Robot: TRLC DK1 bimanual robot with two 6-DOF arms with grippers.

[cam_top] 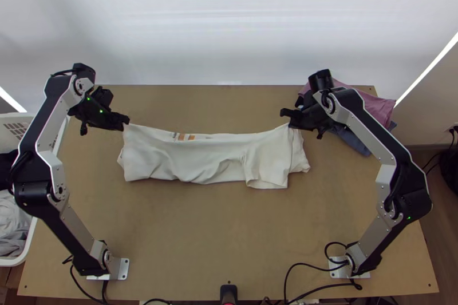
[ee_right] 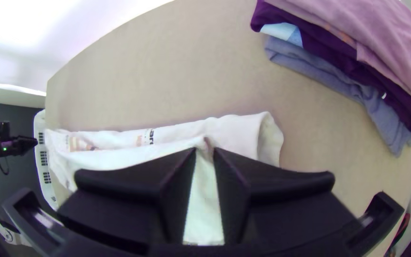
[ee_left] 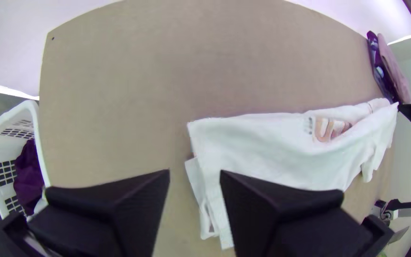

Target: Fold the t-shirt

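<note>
A white t-shirt point(cam_top: 172, 162) lies folded across the desk point(cam_top: 189, 236), its far edge in the right gripper's point(ee_right: 205, 149) narrowed jaws; the left gripper point(ee_left: 196, 172), jaws wide, should pinch the opposite corner squarely before lifting.

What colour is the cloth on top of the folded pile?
Pinkish mauve; the top cloth shows best in the right wrist view.

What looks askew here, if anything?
The t-shirt's edges don't line up: an under layer pokes out past its left end, and toward its right a flap juts beyond the rest of its near edge.
</note>
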